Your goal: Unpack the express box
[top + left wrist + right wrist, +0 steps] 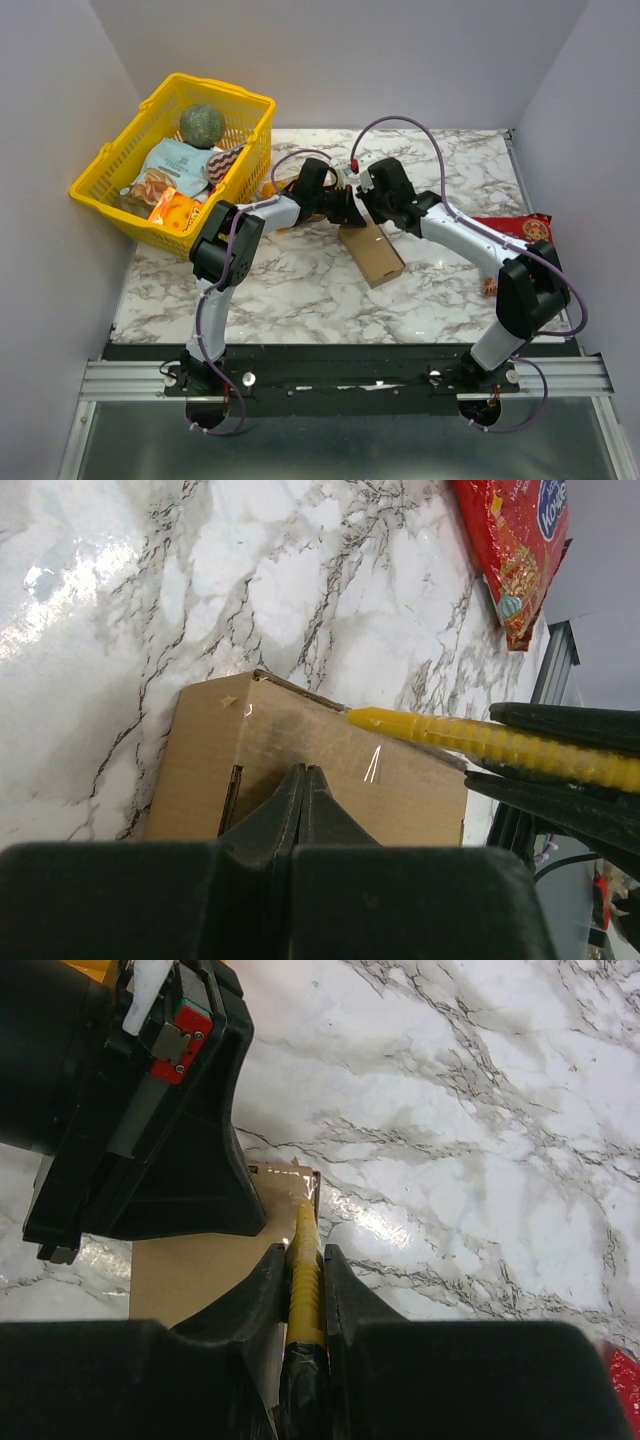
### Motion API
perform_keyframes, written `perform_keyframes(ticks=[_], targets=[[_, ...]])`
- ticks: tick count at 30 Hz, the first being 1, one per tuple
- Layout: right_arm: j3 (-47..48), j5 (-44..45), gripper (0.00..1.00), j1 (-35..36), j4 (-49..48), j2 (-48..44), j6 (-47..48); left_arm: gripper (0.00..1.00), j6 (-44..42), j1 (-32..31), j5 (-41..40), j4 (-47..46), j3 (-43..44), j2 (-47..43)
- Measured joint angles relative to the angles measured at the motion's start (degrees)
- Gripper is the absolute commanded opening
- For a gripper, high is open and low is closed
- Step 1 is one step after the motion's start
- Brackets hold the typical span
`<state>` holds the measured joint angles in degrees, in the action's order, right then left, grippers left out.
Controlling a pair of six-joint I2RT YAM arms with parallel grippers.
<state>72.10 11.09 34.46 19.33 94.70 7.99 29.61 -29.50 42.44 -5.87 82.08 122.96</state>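
From above, my left gripper (pixel 343 207) and right gripper (pixel 362 196) meet over the far end of the express box (pixel 375 255). Its long axis slants from there toward the near right. At the left wrist, my left fingers are pressed together, empty, over the box top, and the yellow cutter (pixel 470 740) reaches its far edge. At the right wrist, my right fingers clamp the cutter, with the box just below and to the left.
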Motion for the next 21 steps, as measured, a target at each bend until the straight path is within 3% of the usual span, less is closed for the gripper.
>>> perform_keyframes(ticks=[21], targets=[[-1.0,1.1,0.00,0.0,-0.2,0.0,1.1,0.00,0.0,0.0,0.0,0.0,0.0,0.0]])
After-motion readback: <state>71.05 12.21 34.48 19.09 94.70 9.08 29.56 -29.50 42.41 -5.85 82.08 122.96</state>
